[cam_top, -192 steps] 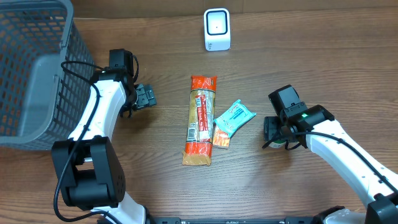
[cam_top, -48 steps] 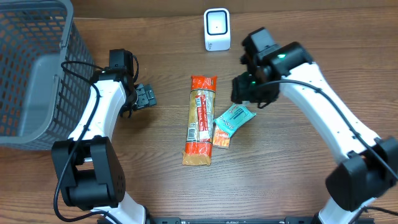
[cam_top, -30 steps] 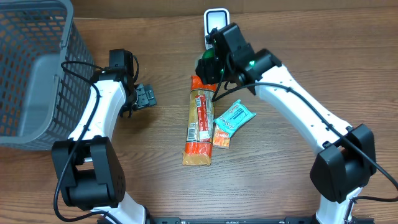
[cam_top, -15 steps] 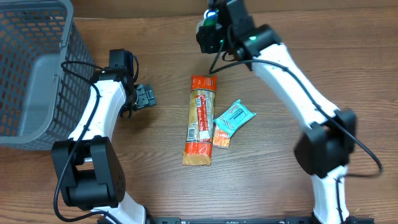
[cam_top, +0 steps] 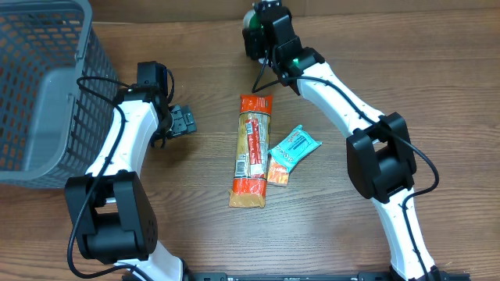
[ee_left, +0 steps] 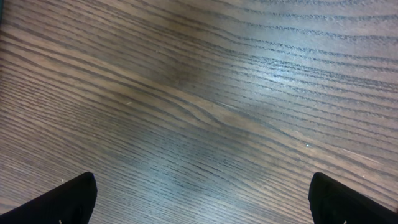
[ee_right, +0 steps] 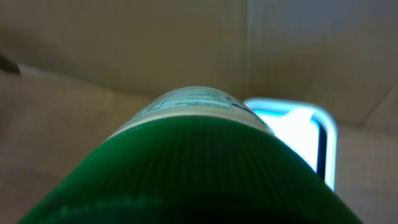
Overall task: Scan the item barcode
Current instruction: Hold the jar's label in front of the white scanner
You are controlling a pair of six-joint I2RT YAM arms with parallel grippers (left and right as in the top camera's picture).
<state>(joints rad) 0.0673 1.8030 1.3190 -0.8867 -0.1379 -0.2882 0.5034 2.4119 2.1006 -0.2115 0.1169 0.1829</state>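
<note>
While the right hand [cam_top: 256,27] grips a green-capped bottle [ee_right: 186,155], the bottle sits just in front of the lit scanner [ee_right: 298,134], off the worktop [ee_left: 199,93]. Well left of the scanner, the left hand [cam_top: 184,121] hangs wide open and empty over bare wood. A snack pack [cam_top: 252,151] and a teal packet [cam_top: 293,148] lie on the robot's side of the scanner.
</note>
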